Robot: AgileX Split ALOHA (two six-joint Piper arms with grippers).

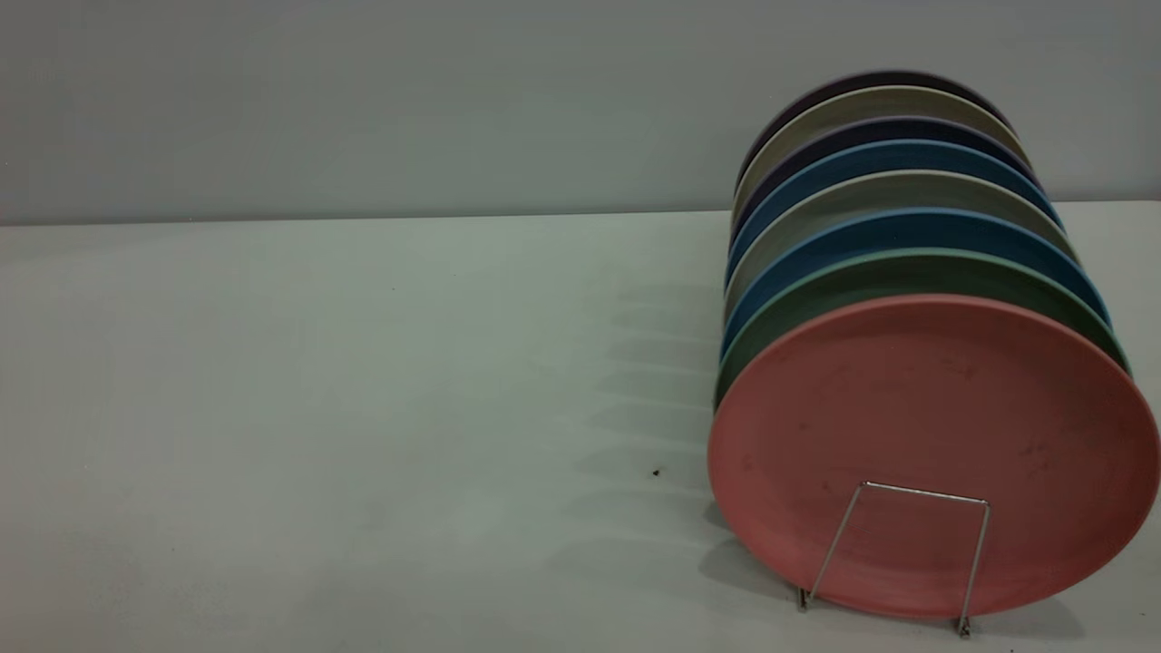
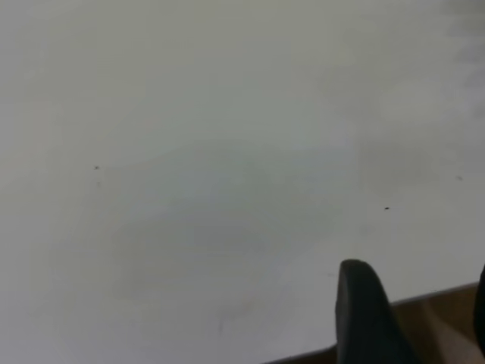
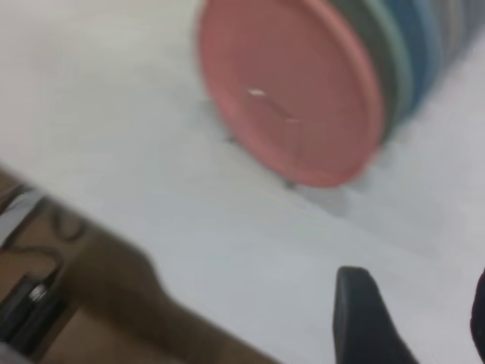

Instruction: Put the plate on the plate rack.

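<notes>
- The plate [image 1: 934,444] stands on edge in the front slot of the plate rack [image 1: 893,553], leaning back against the mint-green plate [image 1: 789,326] behind it, with the front wire loop crossing its lower face.
- By the look of it the placing is done — what remains is to keep both arms clear of the row, since a nudge to the front plate could tip it out over the low loop.
- Any retreat is best made up and away from the rack, not across it.
- The right gripper [image 3: 413,318] hangs above the table [image 1: 317,408] near its edge, well apart from the plate and holding nothing; its two fingers sit apart, so the claw reads as wide.
- The left gripper [image 2: 413,315] hovers over bare table near the edge, likewise spread and empty.
- Neither arm shows in the exterior view.
</notes>
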